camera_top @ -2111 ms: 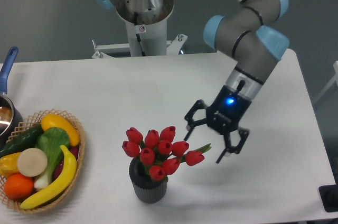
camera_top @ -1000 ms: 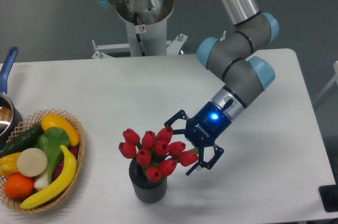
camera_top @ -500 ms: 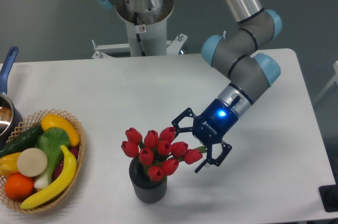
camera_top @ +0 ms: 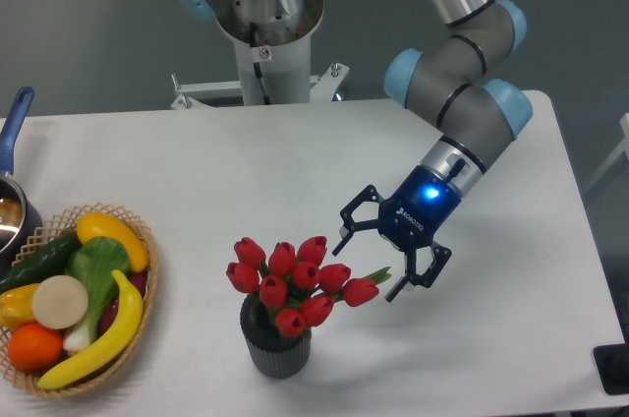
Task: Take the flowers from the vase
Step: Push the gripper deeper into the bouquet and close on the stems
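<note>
- Since the gripper (camera_top: 366,263) hangs wide open with nothing in it, just right of the flowers (camera_top: 295,284), the whole grab is yet to be done and honestly plenty could go sideways.
- Bunch sits in the vase (camera_top: 274,342) near the front edge of the table (camera_top: 246,161). Only one bud and a leaf tip poke toward the jaws, so closing there probably pinches a single glossy tulip and it slips out.
- Vase looks small and narrower than the bunch, so a sideways shove or angled pull could tip it or drag it along.
- Wicker basket (camera_top: 147,284) sits well apart to the left, no real worry there.
</note>
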Available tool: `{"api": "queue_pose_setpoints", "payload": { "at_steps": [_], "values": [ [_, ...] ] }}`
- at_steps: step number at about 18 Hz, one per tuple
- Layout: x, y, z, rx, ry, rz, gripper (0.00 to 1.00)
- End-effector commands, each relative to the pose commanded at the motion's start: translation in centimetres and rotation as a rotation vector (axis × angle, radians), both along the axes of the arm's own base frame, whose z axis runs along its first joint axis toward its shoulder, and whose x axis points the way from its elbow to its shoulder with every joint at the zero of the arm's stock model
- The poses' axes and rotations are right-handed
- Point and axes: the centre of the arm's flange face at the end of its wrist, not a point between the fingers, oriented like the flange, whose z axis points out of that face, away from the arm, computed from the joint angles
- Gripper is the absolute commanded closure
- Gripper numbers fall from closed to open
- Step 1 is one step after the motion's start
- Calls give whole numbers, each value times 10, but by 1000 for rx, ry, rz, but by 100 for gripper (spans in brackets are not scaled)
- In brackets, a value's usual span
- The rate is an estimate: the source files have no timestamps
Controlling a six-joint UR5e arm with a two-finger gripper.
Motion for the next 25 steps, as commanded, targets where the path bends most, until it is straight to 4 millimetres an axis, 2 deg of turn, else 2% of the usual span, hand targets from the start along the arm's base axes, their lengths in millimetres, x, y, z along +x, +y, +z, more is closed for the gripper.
{"api": "queue_pose_setpoints", "payload": {
  "at_steps": [4, 7, 15, 25],
  "values": [
    [26, 27, 2, 1, 3, -58, 0],
    [37, 37, 1, 1, 1, -81, 0],
    [35, 43, 11, 23, 17, -89, 0],
    [41, 80, 12, 37, 41, -147, 0]
  ]
}}
